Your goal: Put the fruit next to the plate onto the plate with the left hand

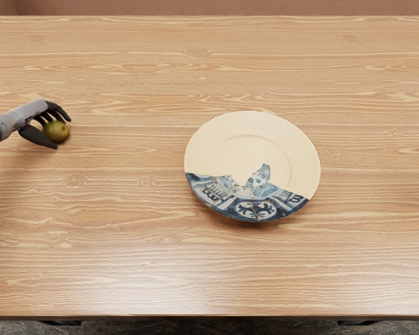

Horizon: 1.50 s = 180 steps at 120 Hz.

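We see the left robot hand (33, 120) at the far left side of the counter (195, 272), with its arm entering from the left edge. Its dark fingers (57, 110) curl over the top of the fruit (56, 131) and the thumb (39, 137) lies under it. The small green fruit therefore sits between them, and we judge the hand as still open around the fruit. Whether the fruit rests on the counter or is a little lifted, we cannot tell from this view. The fruit looks almost round, so no long axis matters for the grip.

The relation that decides the coming move is this: the plate (251, 150) lies well apart from the fruit, to the right and slightly lower in the picture. In our judgement, the carry must go rightwards over bare counter to the cream part of the plate. The right robot hand is not visible, so the left one is the only hand near the fruit.
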### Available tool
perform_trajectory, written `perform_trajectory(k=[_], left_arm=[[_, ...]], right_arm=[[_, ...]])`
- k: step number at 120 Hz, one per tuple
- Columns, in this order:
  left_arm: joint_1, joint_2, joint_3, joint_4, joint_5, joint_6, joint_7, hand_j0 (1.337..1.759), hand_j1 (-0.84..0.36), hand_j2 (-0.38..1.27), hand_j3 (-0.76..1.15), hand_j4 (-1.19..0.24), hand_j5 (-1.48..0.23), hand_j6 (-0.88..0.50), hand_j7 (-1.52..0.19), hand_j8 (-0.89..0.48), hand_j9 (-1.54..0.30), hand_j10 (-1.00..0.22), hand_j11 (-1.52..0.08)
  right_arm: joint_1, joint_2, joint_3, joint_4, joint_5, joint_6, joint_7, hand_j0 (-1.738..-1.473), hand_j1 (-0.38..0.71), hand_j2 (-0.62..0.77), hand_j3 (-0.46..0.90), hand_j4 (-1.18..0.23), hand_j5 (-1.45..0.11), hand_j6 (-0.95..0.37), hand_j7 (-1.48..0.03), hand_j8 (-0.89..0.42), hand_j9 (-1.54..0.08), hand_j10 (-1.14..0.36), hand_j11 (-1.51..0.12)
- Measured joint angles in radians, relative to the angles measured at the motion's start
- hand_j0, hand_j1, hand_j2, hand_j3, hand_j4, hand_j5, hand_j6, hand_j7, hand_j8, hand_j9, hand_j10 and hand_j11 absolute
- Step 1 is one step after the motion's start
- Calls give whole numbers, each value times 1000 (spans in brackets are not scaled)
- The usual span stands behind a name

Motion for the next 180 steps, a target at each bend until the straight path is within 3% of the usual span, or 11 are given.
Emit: perform_trajectory(k=[68,118,152,175,180], left_arm=[[-11,5,8,2,-2,-32,1,1655,-274,140,0,-570,-681,-477,-701,-492,-716,-550,-719],[-12,5,10,3,-2,-46,2,1653,-290,146,0,-654,-700,-472,-734,-471,-759,-513,-780],[-21,6,26,3,-2,-65,1,1654,-253,259,0,-666,-770,-532,-794,-533,-816,-606,-831],[-22,6,26,4,-3,-76,2,1653,-251,246,0,-704,-774,-530,-803,-535,-837,-602,-869],[-23,6,27,3,-3,-79,1,1654,-284,307,0,-701,-787,-511,-813,-507,-845,-579,-878]], right_arm=[[0,0,0,0,0,0,-1,-1658,-317,-5,0,-26,-34,-26,-34,-26,-34,-27,-34],[0,0,1,0,0,0,-1,-1658,-317,-5,0,-26,-34,-27,-34,-27,-34,-27,-34],[0,0,2,0,0,0,-1,-1658,-317,-5,0,-26,-34,-26,-34,-27,-34,-27,-34],[0,0,2,0,0,0,-1,-1658,-317,-5,0,-27,-35,-27,-35,-27,-35,-27,-35],[0,0,2,0,0,0,-1,-1658,-317,-5,0,-27,-34,-27,-34,-27,-34,-27,-34]])
